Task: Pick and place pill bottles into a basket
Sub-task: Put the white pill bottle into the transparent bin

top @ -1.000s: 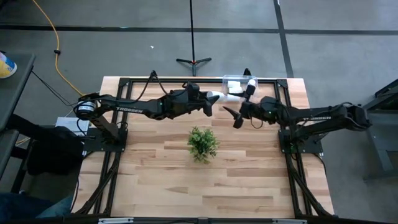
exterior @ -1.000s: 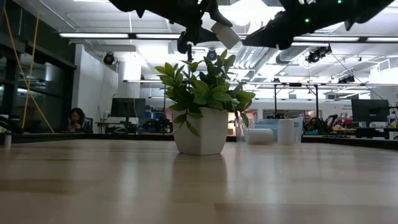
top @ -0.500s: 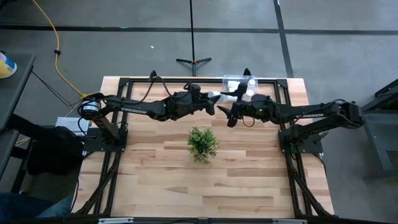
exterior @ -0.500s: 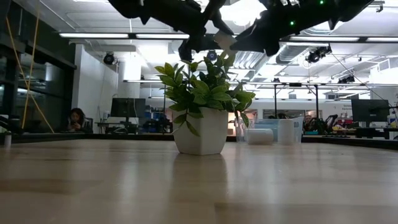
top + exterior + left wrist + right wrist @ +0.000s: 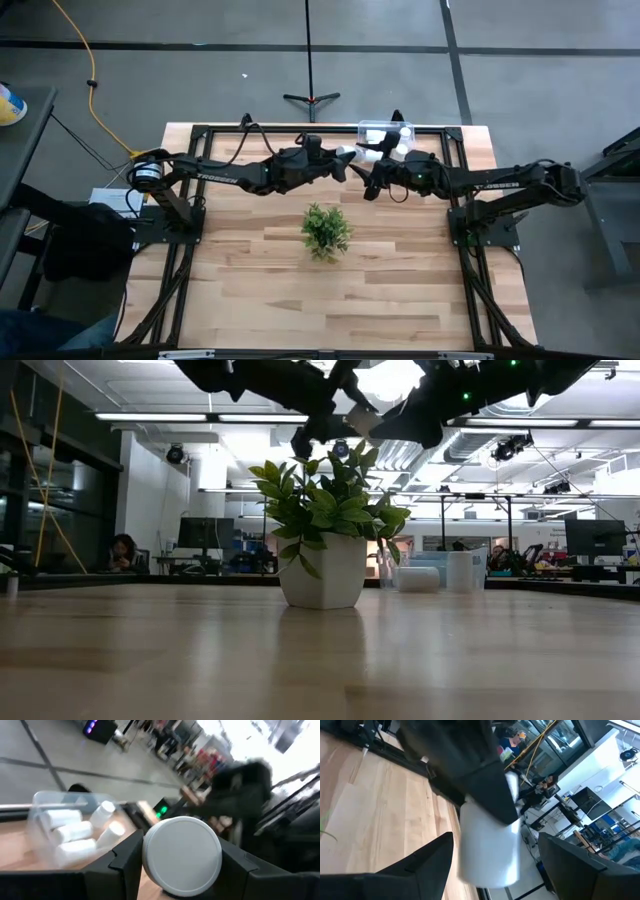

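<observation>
— Right gripper [image 5: 368, 171] has slid in toward the left gripper [image 5: 343, 165] since a second ago?

— Yes. Its jaws gape either side of the bottle [image 5: 181, 856], not gripping yet.

— And the left?

— Clamped on that bottle, cap outward, likely for a handover.

— Basket [image 5: 376, 128]?

— Just beyond, other bottles [image 5: 75, 836] inside.

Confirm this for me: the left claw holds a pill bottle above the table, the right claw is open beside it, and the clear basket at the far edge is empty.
Not empty. The left wrist view shows the basket already holding several pill bottles. The rest stands: the left claw grips a pill bottle above the table, and the right claw is open around it.
</observation>
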Motion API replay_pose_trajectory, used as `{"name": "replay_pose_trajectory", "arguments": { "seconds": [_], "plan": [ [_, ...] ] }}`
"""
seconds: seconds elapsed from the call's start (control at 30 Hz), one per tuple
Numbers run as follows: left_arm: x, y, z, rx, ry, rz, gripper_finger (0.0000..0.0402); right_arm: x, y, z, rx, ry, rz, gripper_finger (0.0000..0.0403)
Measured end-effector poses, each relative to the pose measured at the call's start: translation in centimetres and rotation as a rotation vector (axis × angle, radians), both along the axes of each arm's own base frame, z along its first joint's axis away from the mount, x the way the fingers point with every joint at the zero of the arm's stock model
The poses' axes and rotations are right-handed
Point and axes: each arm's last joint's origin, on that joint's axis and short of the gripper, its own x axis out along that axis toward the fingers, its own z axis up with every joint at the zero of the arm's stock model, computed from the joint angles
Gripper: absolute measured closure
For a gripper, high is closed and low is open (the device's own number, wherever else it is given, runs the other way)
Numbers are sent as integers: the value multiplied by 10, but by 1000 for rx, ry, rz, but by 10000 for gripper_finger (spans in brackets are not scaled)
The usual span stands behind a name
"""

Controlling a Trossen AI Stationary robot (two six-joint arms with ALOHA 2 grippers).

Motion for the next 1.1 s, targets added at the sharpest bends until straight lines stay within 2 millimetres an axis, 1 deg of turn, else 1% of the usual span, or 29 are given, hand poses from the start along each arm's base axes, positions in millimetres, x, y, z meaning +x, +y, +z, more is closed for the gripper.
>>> {"name": "replay_pose_trajectory", "arguments": {
  "seconds": [0.07, 0.33, 0.43, 0.63, 1.1],
  "plan": [
    [2, 1, 0, -15, -37, 12, 184, 0, -1, 0, 0, 1, -6, 123],
    [5, 1, -7, -56, -39, 19, 184, -1, -2, -1, -1, 8, -28, 123],
    [5, 1, -6, -84, -62, 21, 184, -1, -2, -1, -1, 7, -27, 123],
    [5, 1, -1, -77, -118, 15, 184, -1, -3, -1, -1, 8, -27, 124],
    [6, 1, 0, -81, -129, 9, 184, -1, -3, -1, -1, 8, -28, 124]
  ]
}}
